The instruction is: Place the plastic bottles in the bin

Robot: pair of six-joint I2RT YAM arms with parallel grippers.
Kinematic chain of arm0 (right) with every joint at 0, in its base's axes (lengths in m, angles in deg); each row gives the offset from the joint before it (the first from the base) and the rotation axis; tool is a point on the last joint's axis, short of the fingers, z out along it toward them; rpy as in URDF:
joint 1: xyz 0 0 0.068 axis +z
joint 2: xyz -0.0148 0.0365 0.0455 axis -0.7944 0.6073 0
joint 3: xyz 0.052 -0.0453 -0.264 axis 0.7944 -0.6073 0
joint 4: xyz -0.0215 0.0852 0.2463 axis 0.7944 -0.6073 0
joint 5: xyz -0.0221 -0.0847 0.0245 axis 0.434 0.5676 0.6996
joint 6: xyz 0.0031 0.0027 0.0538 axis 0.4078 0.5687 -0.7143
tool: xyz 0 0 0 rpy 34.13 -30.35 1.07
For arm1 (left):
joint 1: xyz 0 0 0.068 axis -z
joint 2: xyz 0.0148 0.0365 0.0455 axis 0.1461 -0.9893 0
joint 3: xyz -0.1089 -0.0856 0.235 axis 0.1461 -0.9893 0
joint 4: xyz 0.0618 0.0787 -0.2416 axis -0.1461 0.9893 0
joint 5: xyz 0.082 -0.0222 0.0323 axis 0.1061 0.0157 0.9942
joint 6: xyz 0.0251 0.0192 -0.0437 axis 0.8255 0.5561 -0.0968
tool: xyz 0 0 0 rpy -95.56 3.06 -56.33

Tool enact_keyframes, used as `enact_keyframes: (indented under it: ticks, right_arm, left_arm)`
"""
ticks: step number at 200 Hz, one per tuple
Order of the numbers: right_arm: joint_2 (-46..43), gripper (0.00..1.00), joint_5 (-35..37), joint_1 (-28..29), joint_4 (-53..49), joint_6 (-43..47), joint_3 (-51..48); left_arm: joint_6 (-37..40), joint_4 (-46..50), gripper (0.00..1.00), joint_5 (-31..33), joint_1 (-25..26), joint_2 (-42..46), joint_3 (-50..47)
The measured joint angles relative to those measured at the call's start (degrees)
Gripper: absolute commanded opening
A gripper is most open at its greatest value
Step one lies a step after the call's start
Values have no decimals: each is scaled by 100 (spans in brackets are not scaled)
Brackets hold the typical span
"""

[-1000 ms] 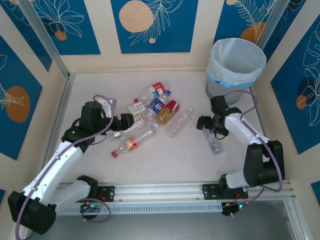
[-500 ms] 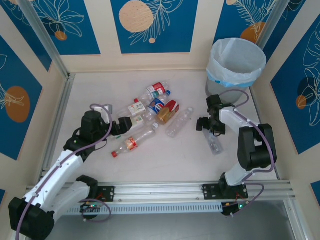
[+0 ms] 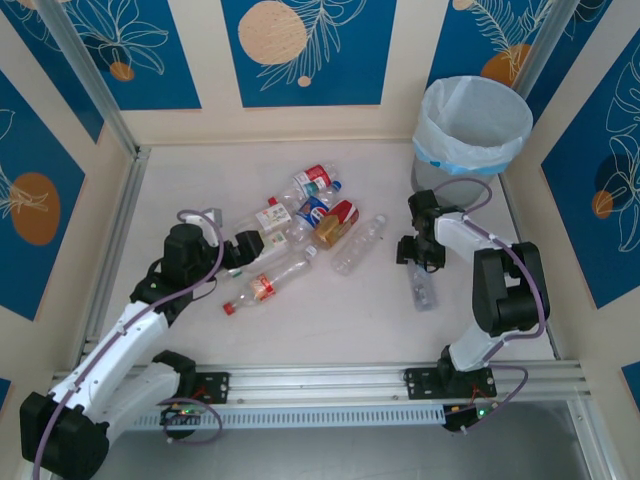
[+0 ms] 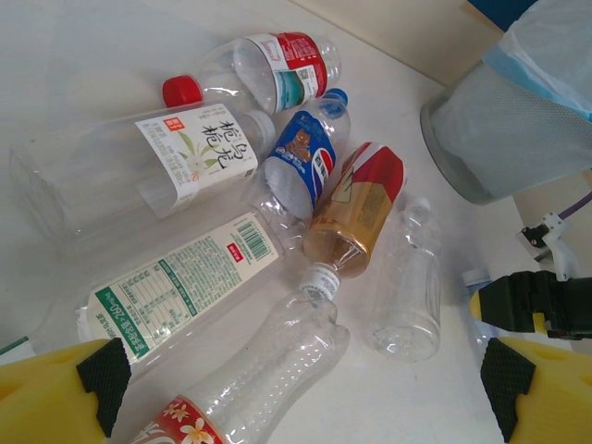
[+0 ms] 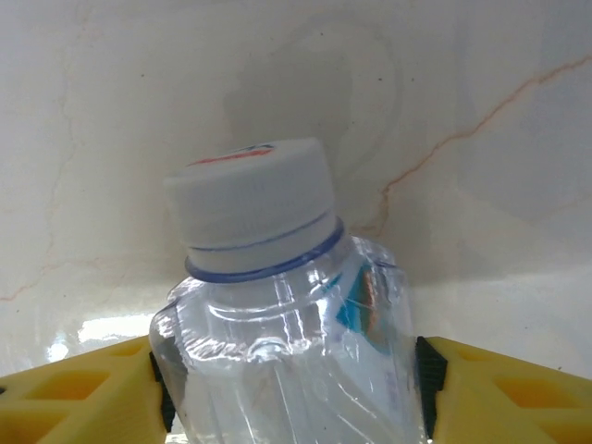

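Left pincer (image 3: 250, 243) open wide, well above the worktop (image 3: 340, 320) at the near-left edge of the heap.

Plastic bottles (image 3: 300, 225): eight counted. Seven lie heaped mid-worktop:
- white-capped bottle (image 4: 157, 171), white label, green Chinese characters
- barcode bottle (image 4: 185, 277), white-green label, print too small to read
- floral-label bottle (image 4: 268, 379), red band
- red-and-white-labelled bottle (image 4: 277, 69)
- blue-labelled bottle (image 4: 301, 171), blue cap, round red-white-blue emblem
- amber bottle (image 4: 356, 208), red label, white cap
- unlabelled clear bottle (image 4: 412, 287)

Eighth bottle (image 5: 287, 351), white cap, lies apart to the right. Right pincer (image 5: 291, 398) is closing on its shoulder.

One bin (image 3: 428, 178), grey, far right corner, pale liner (image 3: 470, 120) over the rim. All eight bottles lie outside it.
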Motion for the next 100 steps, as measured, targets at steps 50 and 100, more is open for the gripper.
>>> enact_keyframes:
  ticks: [50,100]
  right_arm:
    - [-111,51,26,33,52,-22,2]
    - [-1113,49,37,243,269,-39,0]
  left_arm:
    - [24,-42,99,17,0,-2,-20]
    - [164,-28,99,-229,0,-330,55]
